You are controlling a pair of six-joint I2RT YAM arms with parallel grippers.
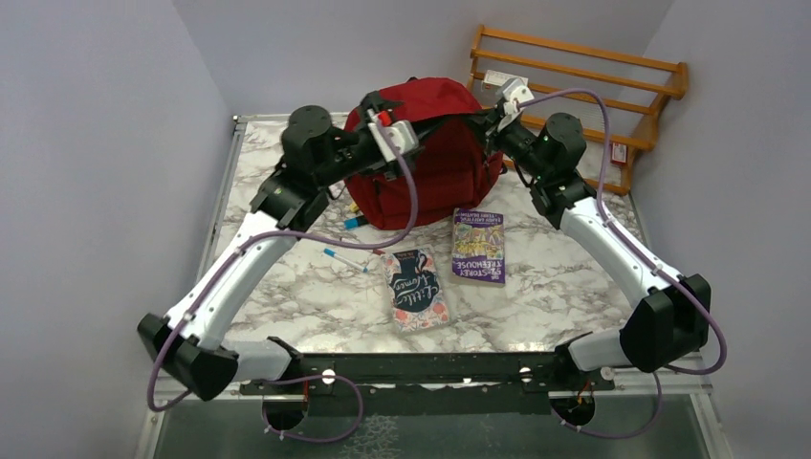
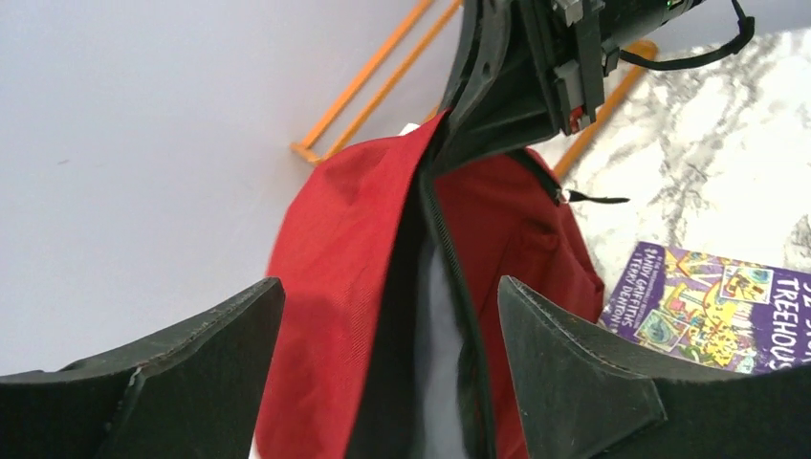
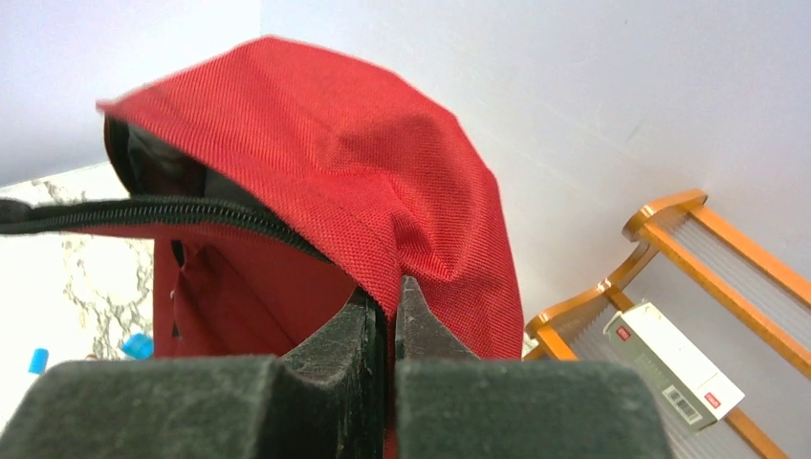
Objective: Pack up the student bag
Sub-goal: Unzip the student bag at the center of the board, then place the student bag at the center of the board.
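**Limp bag, pinched rim**

The red bag [image 1: 430, 158] sits at the table's [image 1: 316, 306] far side. The right end effector [image 3: 392, 311] is clamped on its floppy rim; the left end effector [image 2: 390, 292] gapes empty (over the opening). Light, limp cloth, I'd guess: grip the seams.

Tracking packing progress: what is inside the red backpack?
Through the open zipper of the student bag only grey lining shows. Its deeper interior is covered by its own fabric, so contents cannot be told.

Marble table [image 1: 316, 308] bears student bag [image 1: 430, 163], books [image 1: 478, 245], pens [image 1: 344, 258].
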